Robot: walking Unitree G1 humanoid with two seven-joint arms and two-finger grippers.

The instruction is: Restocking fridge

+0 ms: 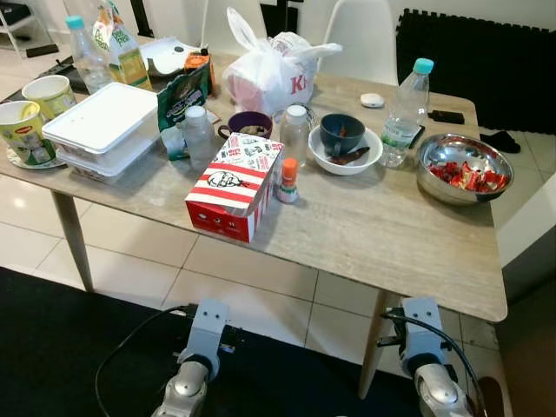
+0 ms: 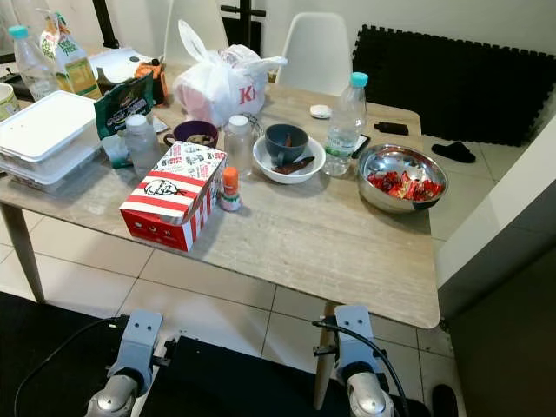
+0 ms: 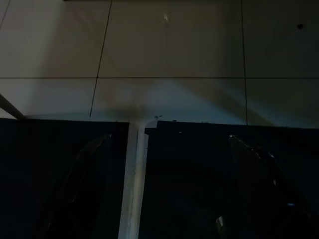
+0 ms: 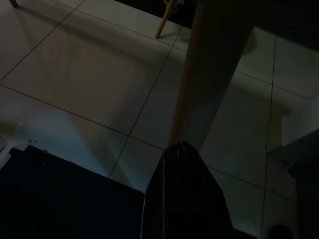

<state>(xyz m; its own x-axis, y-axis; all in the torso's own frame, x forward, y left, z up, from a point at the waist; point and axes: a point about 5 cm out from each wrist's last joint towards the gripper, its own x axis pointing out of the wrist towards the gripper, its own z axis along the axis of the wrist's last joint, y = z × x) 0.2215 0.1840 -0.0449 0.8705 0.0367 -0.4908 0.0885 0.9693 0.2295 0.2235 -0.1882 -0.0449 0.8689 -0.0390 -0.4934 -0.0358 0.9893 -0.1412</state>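
Observation:
A wooden table (image 1: 373, 234) stands before me, crowded with food. On it are a red-and-white striped takeaway box (image 1: 234, 185), a clear water bottle (image 1: 405, 117) with a teal cap, a steel bowl (image 1: 463, 168) of red wrapped items, and stacked white lidded containers (image 1: 100, 129). Both arms hang low in front of the table's near edge, the left arm (image 1: 204, 334) and the right arm (image 1: 423, 334). In the dim wrist views, my left gripper (image 3: 169, 137) is open over a dark mat. My right gripper (image 4: 180, 145) is shut and empty, near a table leg (image 4: 209, 74).
A white plastic bag (image 1: 274, 74), a white bowl holding a blue cup (image 1: 345, 143), small jars, two mugs (image 1: 39, 109) and an oil bottle (image 1: 122, 48) also sit on the table. White chairs (image 2: 317, 48) stand behind it. A black mat (image 1: 69, 347) covers the tiled floor at my feet.

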